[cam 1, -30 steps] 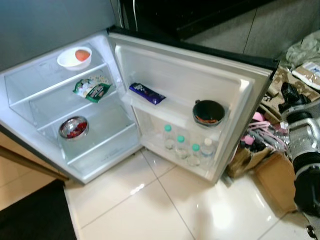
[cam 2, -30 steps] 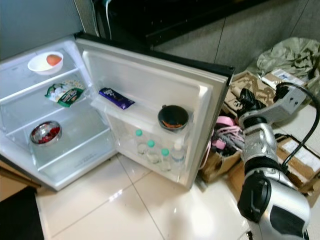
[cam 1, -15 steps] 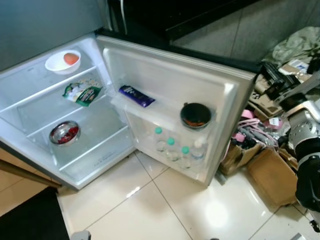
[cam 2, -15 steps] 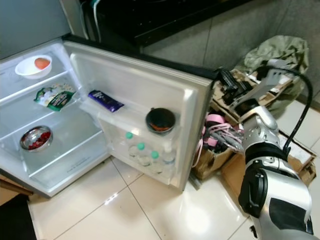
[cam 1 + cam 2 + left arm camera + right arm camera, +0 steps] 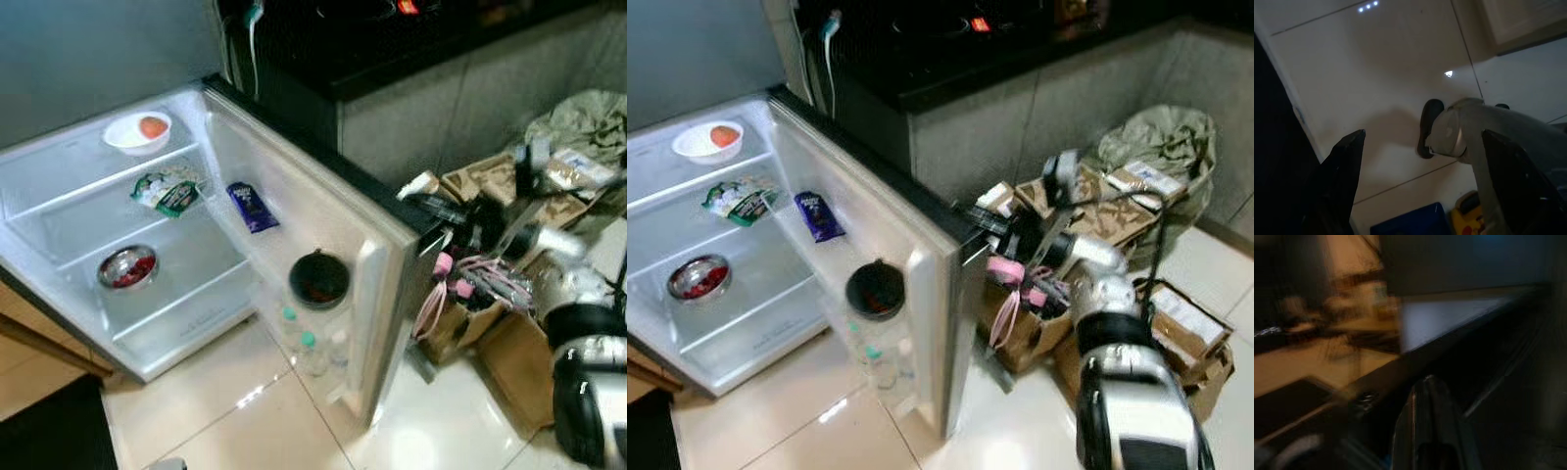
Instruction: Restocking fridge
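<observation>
Fridge (image 5: 59, 201): stood open on the robot's left; interior shelves are lit and part stocked.
Door (image 5: 921, 250): swung out and seen nearly edge-on, its inner side facing the fridge cavity, its outer side facing the right arm.
Door load: a dark bowl (image 5: 874, 290) and a purple packet (image 5: 817, 215) are carried on the door racks, with small bottles (image 5: 306, 343) in the lowest rack.
Shelves: a white bowl holding something orange (image 5: 138, 130) on top, a green packet (image 5: 165, 192) below it, a metal bowl of red items (image 5: 126, 267) lower down.
Right gripper (image 5: 1004, 227): held at the door's free upper corner, on the outer side; motion blur hides the fingers, so their spread cannot be told, nor whether the door is touched.
Key relation: the door's free edge lies directly to the left of the right gripper, its long edge running down towards the floor; the right arm is judged much the nearer.
Left gripper (image 5: 1420, 186): hung idle over the tiled floor (image 5: 1376, 63), fingers spread wide, nothing held.
Clutter: cardboard boxes (image 5: 1117, 225) and bags are seen behind the right arm.
</observation>
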Available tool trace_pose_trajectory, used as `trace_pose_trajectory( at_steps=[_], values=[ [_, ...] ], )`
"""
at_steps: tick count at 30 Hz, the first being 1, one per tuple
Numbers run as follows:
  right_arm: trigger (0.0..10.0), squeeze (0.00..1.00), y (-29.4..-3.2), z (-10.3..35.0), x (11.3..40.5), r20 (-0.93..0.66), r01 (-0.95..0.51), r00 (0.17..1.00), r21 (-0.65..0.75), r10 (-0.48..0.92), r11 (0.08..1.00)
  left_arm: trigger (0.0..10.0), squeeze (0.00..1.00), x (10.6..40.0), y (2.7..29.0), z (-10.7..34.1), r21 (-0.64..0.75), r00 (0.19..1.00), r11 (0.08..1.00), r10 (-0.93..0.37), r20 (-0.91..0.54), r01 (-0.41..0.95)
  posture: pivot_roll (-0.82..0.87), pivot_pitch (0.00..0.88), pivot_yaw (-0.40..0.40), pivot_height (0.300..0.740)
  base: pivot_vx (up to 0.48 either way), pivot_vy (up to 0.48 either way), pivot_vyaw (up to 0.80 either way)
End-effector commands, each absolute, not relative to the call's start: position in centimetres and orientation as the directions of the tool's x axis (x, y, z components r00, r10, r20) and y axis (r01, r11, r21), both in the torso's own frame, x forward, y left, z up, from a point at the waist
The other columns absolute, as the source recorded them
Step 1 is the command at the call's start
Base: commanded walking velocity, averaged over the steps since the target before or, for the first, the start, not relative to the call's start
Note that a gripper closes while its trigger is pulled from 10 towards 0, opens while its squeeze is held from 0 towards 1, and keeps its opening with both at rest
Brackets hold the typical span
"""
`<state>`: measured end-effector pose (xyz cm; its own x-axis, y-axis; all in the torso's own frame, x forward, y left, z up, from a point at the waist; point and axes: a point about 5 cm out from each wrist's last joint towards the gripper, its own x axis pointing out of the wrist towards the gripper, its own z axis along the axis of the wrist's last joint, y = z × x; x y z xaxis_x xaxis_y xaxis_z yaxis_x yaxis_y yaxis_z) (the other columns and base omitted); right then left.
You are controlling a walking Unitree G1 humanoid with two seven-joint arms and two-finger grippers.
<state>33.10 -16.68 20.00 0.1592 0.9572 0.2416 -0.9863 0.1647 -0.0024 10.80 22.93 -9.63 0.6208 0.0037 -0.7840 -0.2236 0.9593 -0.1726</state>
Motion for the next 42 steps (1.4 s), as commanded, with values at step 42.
trace_pose_trajectory(
  at_steps=[42],
  values=[
    [10.0, 0.0, -24.9, -7.2, 17.0, -0.786, 0.063, 0.601, 0.232, 0.149, 0.971, 10.0, 0.0, 11.7, 20.4, -10.3, -0.2, 0.565, 0.942, -0.013, -0.825, -0.271, -0.08, 0.0, 0.009, 0.74, 0.0, 0.0, 0.43]
  ],
)
